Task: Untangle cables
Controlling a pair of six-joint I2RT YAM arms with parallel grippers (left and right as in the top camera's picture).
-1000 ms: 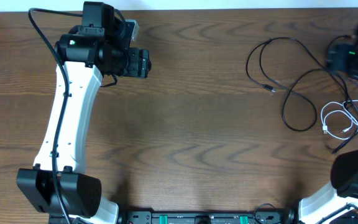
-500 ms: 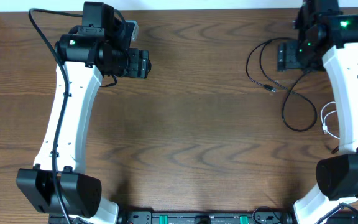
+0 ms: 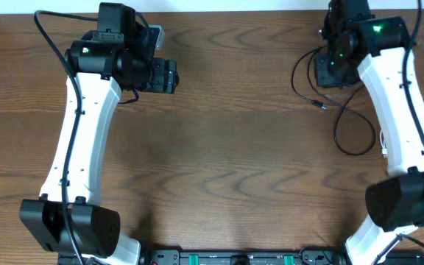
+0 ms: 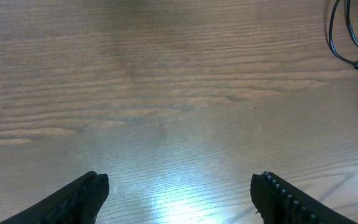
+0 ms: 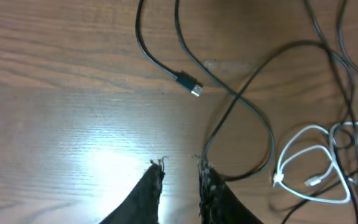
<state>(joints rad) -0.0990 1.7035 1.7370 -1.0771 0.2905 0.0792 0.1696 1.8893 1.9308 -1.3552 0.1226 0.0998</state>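
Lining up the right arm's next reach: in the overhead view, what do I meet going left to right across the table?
Left arm → loose plug of a black cable → white cable. The right arm overlaps the cables, so it is left out.

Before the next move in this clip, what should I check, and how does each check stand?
1. The left gripper is open and empty: ok.
2. The left gripper is clear of the tangle: ok; only a black loop shows at the far edge of its view.
3. The right gripper has a hold on the black cable: cannot tell; its jaws are nearly together and the cable runs just beside one finger.
4. The white cable is free of the black ones: not ok; black cords cross its loops.
5. The plug lies loose with nothing on it: ok.
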